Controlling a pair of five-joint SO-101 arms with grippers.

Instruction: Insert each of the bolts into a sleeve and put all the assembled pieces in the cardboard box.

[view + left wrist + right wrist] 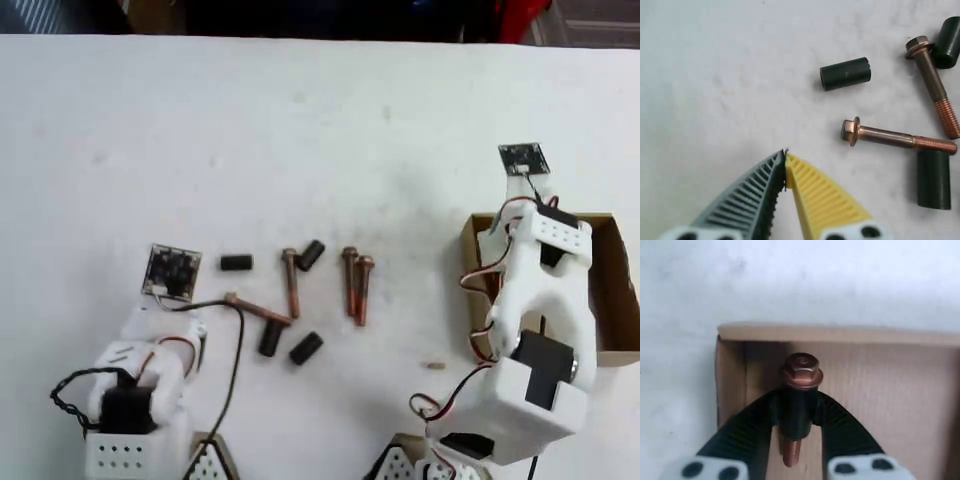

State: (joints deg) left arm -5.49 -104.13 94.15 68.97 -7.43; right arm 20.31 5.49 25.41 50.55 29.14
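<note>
Left arm (135, 395): white, at the near edge of the surface (320, 130), black cable (238, 360) looping beside it.
Left hand (785, 156): one grey ribbed finger, one yellow; tips pressed together, nothing gripped; poised over bare surface just beside the loose parts.
Right arm (535, 370): white, from the near edge, stretched out over the cardboard box (612, 300), which sits open-topped at the right side of the surface.
Right hand (797, 402): black fingers clamped on the assembled piece (800, 372), a copper bolt run through a black sleeve; hex head pointing away from the wrist, threaded tip showing toward it; held over the box's inside, near one corner.
Tan scrap (433, 366): small, on the surface between loose parts and box; kind cannot be told.
Near sleeves (270, 338): two, black, lying close together, well apart from the box.
Slanted bolt (258, 310): copper, lying flat, threaded end just beside one near sleeve.
Lone bolt (290, 282): lying flat, head to the far side.
Head-side sleeve (311, 254): black, right against that head.
Paired bolts (350, 280): two, side by side, heads far, between lone bolt and box.
Far sleeve (236, 263): black, on its side, by itself, near the left arm's camera board (172, 270).
</note>
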